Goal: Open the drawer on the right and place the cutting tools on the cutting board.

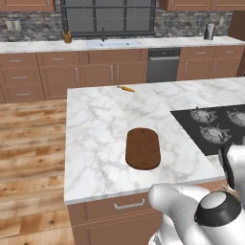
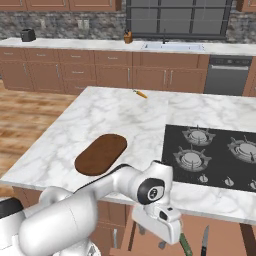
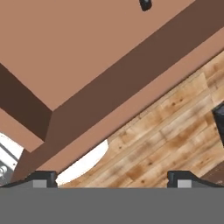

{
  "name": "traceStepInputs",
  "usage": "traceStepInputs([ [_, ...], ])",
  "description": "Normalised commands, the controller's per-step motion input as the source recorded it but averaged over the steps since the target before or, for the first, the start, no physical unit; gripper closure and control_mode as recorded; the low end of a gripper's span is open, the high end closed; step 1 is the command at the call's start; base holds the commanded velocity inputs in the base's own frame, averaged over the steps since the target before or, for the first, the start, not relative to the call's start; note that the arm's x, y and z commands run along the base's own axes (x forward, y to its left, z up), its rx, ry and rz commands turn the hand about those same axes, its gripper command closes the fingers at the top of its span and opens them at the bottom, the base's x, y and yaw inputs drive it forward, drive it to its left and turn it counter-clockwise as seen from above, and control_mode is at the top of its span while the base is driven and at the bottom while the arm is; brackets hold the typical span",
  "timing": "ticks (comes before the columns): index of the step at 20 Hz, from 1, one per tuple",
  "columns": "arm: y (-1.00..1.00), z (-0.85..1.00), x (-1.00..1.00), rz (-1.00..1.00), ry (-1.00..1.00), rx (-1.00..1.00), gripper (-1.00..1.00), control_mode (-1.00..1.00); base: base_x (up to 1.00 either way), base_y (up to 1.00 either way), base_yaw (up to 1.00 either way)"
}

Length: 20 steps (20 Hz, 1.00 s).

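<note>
One cutting board (image 1: 142, 148), dark brown wood, on the marble island. One carrot (image 1: 127, 89), small and orange, on the same top. One knife (image 2: 204, 241) with a black handle, and one green-handled peeler (image 2: 185, 244) beside it, both in one open drawer (image 2: 220, 240) below the island's edge. One closed drawer front with a curved silver handle (image 1: 129, 205). One black cooktop (image 2: 215, 156), three burners countable in the right base view. One sink (image 2: 173, 47) under one window (image 2: 177, 18). One dark dishwasher (image 2: 227, 75). One knife block (image 1: 67, 37) on the back counter. One black toaster (image 2: 28, 35). One robot arm with one gripper (image 3: 112, 179), two fingertips.
</note>
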Motion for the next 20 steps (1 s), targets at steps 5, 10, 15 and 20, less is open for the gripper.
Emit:
traceStepInputs([
  [5, 0.1, -0.14, 0.01, 0.14, 0.01, 0.12, -1.0, -1.0, 0.0, 0.0, 0.0],
  [10, 0.15, -0.18, 0.06, 0.14, 0.0, 0.11, -1.0, -1.0, 0.0, 0.0, 0.0],
  [15, 0.15, -0.23, 0.28, 0.1, -0.02, 0.08, -1.0, -1.0, 0.0, 0.0, 0.0],
  [20, 0.02, -0.21, 0.3, 0.06, -0.08, 0.07, -1.0, -1.0, 0.0, 0.0, 0.0],
])
